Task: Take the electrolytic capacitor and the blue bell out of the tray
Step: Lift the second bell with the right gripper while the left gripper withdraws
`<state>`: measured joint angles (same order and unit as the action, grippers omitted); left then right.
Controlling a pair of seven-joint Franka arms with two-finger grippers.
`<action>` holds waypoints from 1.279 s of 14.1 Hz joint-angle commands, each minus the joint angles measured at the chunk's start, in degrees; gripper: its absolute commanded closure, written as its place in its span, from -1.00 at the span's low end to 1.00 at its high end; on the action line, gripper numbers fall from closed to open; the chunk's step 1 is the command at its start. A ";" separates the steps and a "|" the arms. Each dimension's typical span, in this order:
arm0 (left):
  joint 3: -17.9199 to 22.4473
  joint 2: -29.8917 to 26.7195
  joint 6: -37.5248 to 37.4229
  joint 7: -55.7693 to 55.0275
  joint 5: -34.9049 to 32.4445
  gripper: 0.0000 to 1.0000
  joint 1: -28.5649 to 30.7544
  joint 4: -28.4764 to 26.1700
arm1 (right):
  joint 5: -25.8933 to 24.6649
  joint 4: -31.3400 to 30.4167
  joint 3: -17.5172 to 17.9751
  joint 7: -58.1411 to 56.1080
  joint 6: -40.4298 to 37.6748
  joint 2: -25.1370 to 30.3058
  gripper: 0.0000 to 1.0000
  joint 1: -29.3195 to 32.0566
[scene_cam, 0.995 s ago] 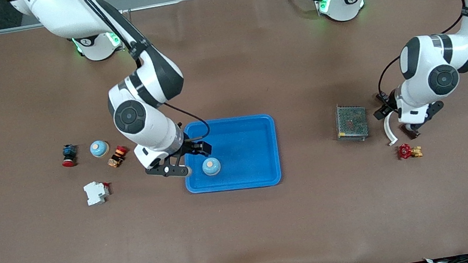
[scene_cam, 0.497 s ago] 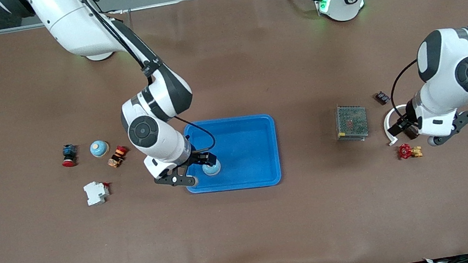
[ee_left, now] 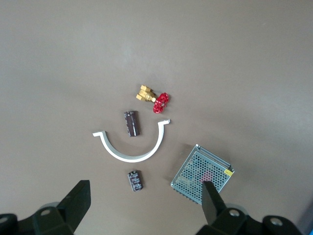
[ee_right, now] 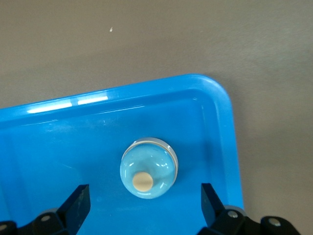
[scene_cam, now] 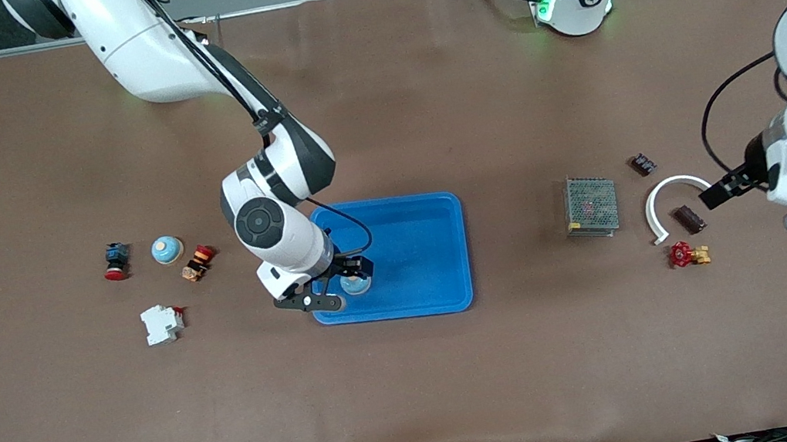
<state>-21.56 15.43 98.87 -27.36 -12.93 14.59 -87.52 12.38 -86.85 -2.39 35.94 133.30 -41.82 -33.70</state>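
Observation:
A light blue bell point(scene_cam: 357, 286) point(ee_right: 148, 168) with a tan button sits in the blue tray point(scene_cam: 436, 246) point(ee_right: 220, 122), near the corner closest to the front camera at the right arm's end. My right gripper point(scene_cam: 337, 284) point(ee_right: 144, 203) hangs open just above it, one finger on either side. A dark capacitor point(scene_cam: 689, 219) point(ee_left: 132, 123) lies on the table inside a white arc. A smaller capacitor point(scene_cam: 641, 164) point(ee_left: 135, 180) lies farther from the front camera. My left gripper point(scene_cam: 753, 202) point(ee_left: 144, 198) is open and empty, raised above the table toward the left arm's end.
A white arc point(scene_cam: 660, 201) point(ee_left: 128, 152), a mesh metal box point(scene_cam: 591, 205) point(ee_left: 203, 174) and a red valve point(scene_cam: 687, 254) point(ee_left: 154, 99) lie near the capacitors. At the right arm's end are a second bell point(scene_cam: 166, 249), a red button point(scene_cam: 115, 261), a small orange switch point(scene_cam: 198, 262) and a white breaker point(scene_cam: 161, 323).
My right gripper has come down toward the bell in the tray. My left gripper has risen and swung away toward the table's end, leaving the larger capacitor uncovered on the table.

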 commanded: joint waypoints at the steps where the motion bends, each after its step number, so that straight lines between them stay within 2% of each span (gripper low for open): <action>1: -0.23 -3.82 -3.14 5.02 0.80 -1.00 0.53 0.16 | -1.04 2.30 -0.33 0.45 0.38 -2.65 -1.00 -1.10; 7: 0.29 -11.12 -6.40 12.32 1.85 -1.00 -0.78 -0.63 | -2.54 2.65 -0.33 0.53 1.17 -4.23 -1.00 -1.90; 10: 8.17 -13.93 -7.46 14.60 6.66 -1.00 -7.79 -1.51 | -4.73 2.65 -0.33 0.62 2.40 -4.94 -1.00 -1.99; 13: 14.52 -15.87 -7.55 17.77 10.02 -1.00 -12.72 -3.35 | -4.74 2.65 -0.42 0.88 3.11 -5.02 -1.00 -1.99; 14: 15.84 -16.66 -7.55 18.56 10.11 -1.00 -13.61 -4.05 | -4.74 2.65 -0.42 0.80 3.19 -5.02 -1.00 -1.90; 18: 15.33 -17.80 -8.16 18.92 11.52 -1.00 -13.01 -4.59 | -4.82 3.26 -0.42 0.80 5.21 -6.43 -1.00 -1.99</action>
<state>-6.48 -0.23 91.36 -9.65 -2.99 1.59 -90.43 8.65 -85.95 -2.48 35.90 137.91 -46.06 -35.21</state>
